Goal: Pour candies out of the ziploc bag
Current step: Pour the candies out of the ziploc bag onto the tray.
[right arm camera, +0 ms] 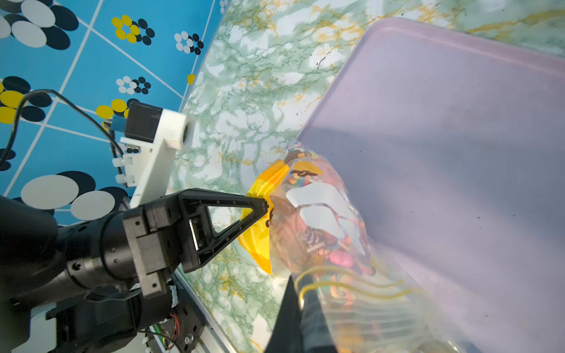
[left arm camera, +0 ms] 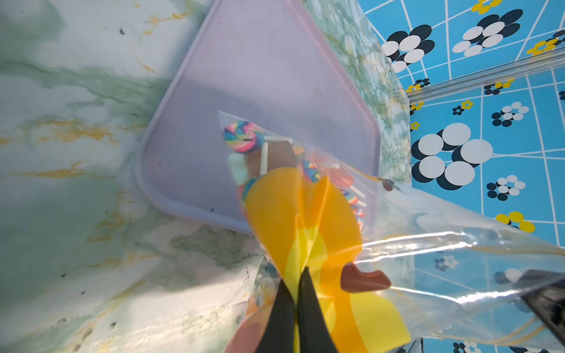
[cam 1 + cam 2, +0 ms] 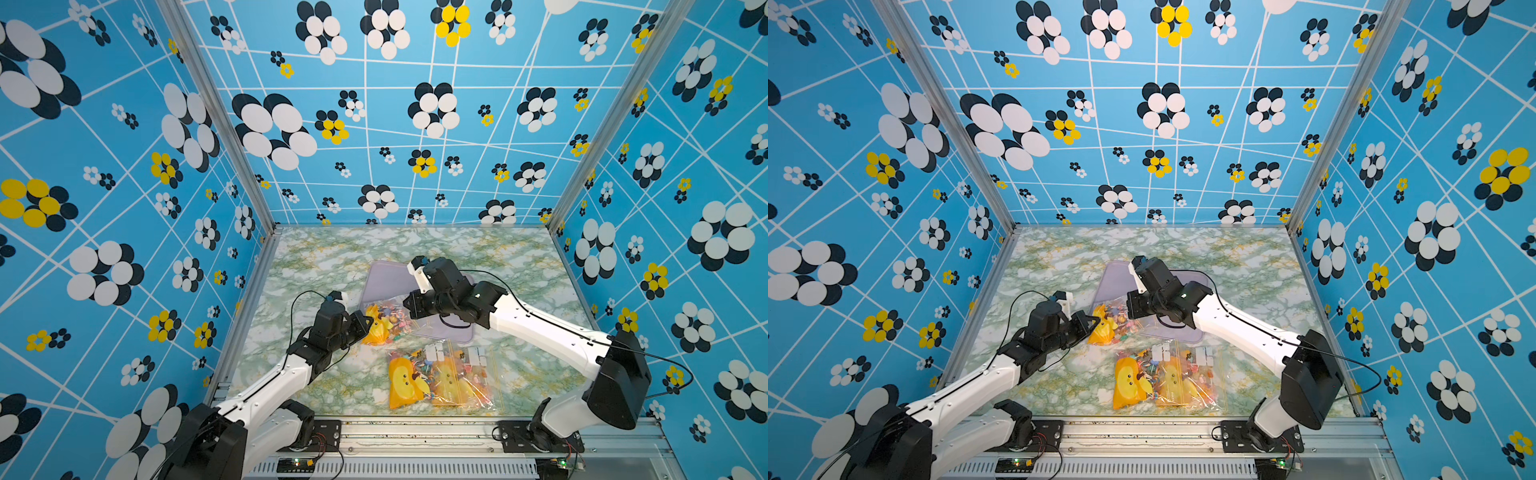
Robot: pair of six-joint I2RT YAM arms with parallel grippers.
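No word, number or brand can be read in any view. The white patches [image 3: 434, 353] on the two bags [image 3: 453, 382] lying on the counter [image 3: 316, 266] look blank, perhaps faintly printed, but too small to tell. The ziploc bag [image 1: 318, 195] carries white shapes and a yellow print only, no letters.

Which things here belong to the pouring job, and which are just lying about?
In use:
- ziploc bag, pinched by the left gripper and the right gripper
- candies inside it
- lavender tray partly under it

Lying about:
- two other filled bags, flat on the table
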